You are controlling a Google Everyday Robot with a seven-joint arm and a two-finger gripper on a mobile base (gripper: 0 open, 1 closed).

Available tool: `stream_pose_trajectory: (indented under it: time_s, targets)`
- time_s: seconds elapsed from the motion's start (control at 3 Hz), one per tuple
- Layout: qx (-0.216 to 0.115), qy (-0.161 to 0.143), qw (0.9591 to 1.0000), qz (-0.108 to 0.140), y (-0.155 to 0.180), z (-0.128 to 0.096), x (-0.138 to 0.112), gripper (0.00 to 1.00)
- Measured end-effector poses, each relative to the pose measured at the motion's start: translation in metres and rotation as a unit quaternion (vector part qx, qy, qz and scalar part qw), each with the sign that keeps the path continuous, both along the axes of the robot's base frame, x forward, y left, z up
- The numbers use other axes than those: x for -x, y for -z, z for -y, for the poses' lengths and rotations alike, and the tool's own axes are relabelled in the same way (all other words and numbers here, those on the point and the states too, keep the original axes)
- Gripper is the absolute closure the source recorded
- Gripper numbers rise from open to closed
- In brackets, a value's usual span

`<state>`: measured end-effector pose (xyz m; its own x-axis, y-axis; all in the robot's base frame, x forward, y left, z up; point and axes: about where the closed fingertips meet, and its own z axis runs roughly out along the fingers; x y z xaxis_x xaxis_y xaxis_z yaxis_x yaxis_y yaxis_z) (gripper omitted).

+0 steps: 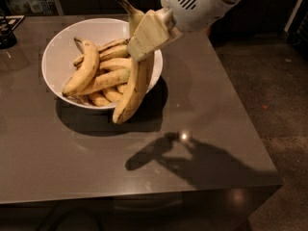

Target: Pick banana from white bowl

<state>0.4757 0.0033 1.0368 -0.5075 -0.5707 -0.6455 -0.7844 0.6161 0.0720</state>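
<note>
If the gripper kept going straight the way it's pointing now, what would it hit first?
The gripper, shut on the banana over the rim of the white bowl, points down and leftward. Straight on, it would probably meet the other bananas piled in the bowl first, though depth is hard to judge.
</note>
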Motion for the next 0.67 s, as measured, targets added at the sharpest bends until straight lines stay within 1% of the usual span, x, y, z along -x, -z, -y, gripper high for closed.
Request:
stream_pose_trajectory:
  time_s: [0.33,0.67]
  targets:
    - [-0.003,0.032,0.9994,-0.011,0.001,0.009,0.016,1.00]
    - [-0.009,0.056,0.9982,-0.021,0.004,0.014,0.028,1.00]
